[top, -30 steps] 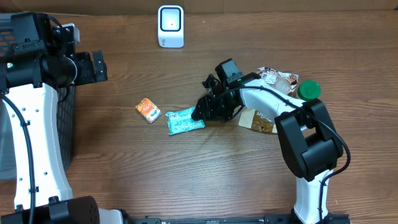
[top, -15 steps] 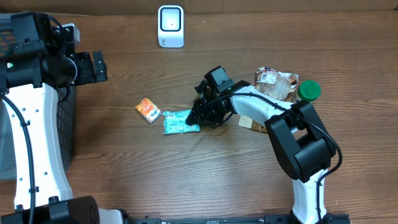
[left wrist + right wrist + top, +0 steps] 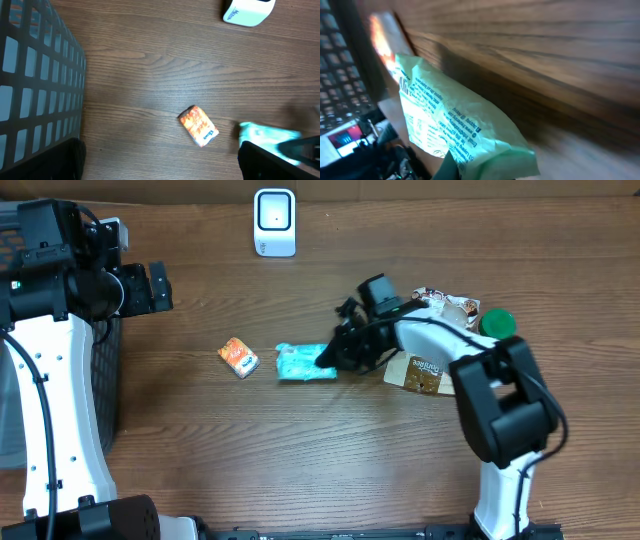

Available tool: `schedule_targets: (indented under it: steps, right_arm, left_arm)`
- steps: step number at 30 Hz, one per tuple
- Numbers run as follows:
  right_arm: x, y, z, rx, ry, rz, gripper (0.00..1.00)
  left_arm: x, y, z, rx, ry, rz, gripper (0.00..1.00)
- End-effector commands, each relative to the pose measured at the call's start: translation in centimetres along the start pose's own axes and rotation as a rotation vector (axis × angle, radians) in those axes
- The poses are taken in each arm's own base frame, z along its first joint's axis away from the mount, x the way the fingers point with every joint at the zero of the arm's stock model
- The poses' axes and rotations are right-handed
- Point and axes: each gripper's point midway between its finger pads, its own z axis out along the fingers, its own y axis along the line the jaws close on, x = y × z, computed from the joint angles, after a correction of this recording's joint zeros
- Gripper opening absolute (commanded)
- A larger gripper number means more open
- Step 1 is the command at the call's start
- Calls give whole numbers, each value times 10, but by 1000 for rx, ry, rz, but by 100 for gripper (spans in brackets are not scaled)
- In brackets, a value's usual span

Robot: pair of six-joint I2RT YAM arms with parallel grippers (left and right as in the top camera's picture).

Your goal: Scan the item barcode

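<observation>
Right gripper [image 3: 328,360] pinches the right end of the green packet [image 3: 300,364], which juts left of it; 1 green packet, 1 orange packet [image 3: 238,358], 1 scanner [image 3: 274,222].

Your overhead looks down at a slant on the table [image 3: 300,470]. Left wrist views from high; right wrist's tight on the teal packet [image 3: 455,120] at the right gripper [image 3: 326,362], shared by all three.

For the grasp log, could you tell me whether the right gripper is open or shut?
Shut: overhead the right gripper sits on the edge of the green packet, and its wrist view shows it pinched.
</observation>
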Motion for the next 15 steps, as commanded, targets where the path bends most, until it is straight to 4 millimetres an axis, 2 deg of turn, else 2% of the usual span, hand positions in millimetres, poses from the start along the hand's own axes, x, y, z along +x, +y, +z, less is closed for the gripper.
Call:
schedule_targets:
  steps: [1,4,10,15]
  right_arm:
    - [-6,55,-58,-105,-104,-153,4]
    - [-2,74,-88,-98,-170,-205,4]
    - [21,99,-127,-75,-227,-238,4]
    - [38,95,-141,-15,-229,-205,4]
  left_arm:
    - [-7,-1,-7,-3,-27,21,99]
    - [-7,-1,-7,-3,-27,21,100]
    - [-7,-1,-7,-3,-27,21,99]
    - [-7,-1,-7,-3,-27,21,100]
